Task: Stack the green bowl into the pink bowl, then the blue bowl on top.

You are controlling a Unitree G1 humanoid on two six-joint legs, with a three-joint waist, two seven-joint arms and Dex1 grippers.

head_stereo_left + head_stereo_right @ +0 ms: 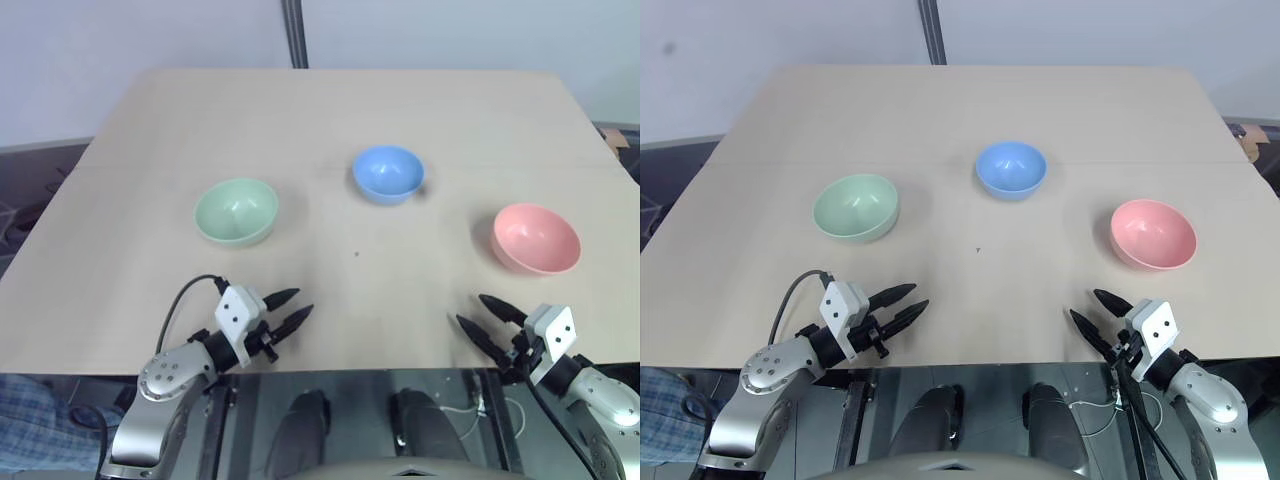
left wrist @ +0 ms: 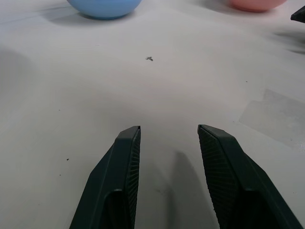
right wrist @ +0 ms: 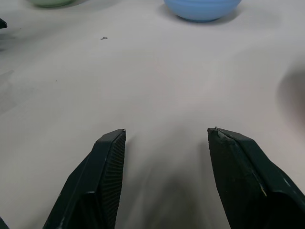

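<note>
Sitting upright and apart on the table (image 1: 150, 120), nothing stacked yet: green bowl (image 1: 236, 211) left of blue bowl (image 1: 388, 174), pink bowl (image 1: 536, 238) right and nearer. Left gripper (image 1: 290, 308) and right gripper (image 1: 478, 313) are down at table level, nearer than the blue bowl, fingers spread, empty, seemingly readying to reach.

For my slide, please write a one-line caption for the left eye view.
Green bowl, blue bowl and pink bowl stand apart, unstacked, on the table; both grippers wait near its front edge, jaws open.

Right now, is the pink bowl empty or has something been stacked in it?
Empty. The pink bowl sits upright with a bare inside; the green bowl and blue bowl stand apart from it on the table.
</note>
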